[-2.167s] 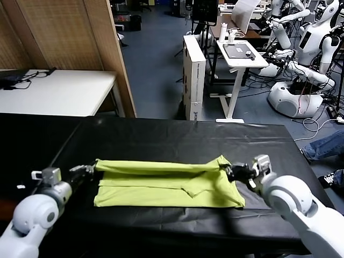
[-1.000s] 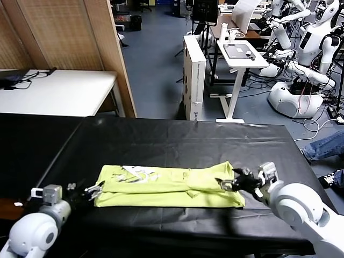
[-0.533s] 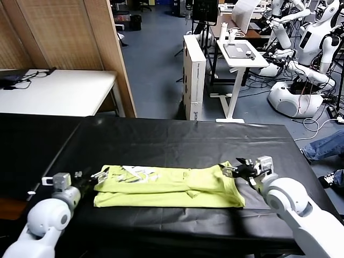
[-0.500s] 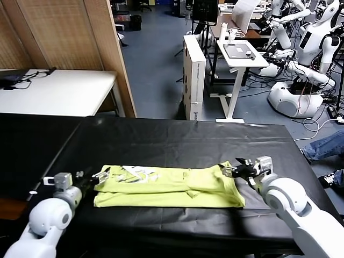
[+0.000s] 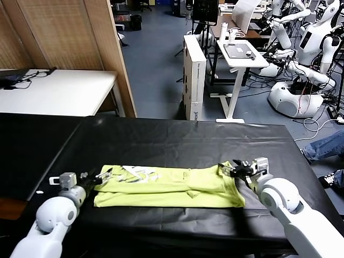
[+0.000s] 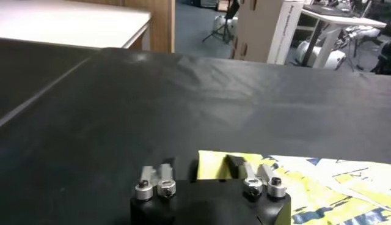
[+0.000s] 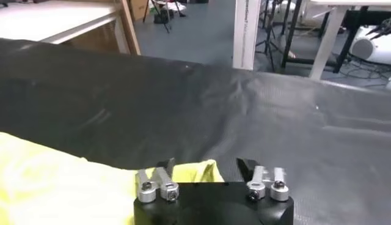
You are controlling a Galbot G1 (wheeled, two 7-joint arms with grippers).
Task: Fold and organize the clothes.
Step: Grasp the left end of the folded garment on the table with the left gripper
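Note:
The clothes, one lime yellow-green T-shirt [image 5: 172,185], lie folded into a long flat band on the black table [image 5: 177,134], with white print showing near the band's left end. My left gripper [image 5: 105,174] is at the band's far left corner. In the left wrist view its jaws [image 6: 215,166] stand wide apart with that corner of the shirt [image 6: 305,183] between them. My right gripper [image 5: 228,169] is at the far right corner. Its jaws [image 7: 204,165] stand wide apart around the tip of the shirt [image 7: 49,183].
A white table [image 5: 59,91] and a wooden partition [image 5: 70,32] stand at the back left. Beyond the table's far edge are a tall cardboard box [image 5: 193,75], a white stand desk [image 5: 239,54] and other robots [image 5: 301,48].
Both grippers have moved lower at the band's far corners. The left jaws have opened around the left corner. The shirt has stayed in place.

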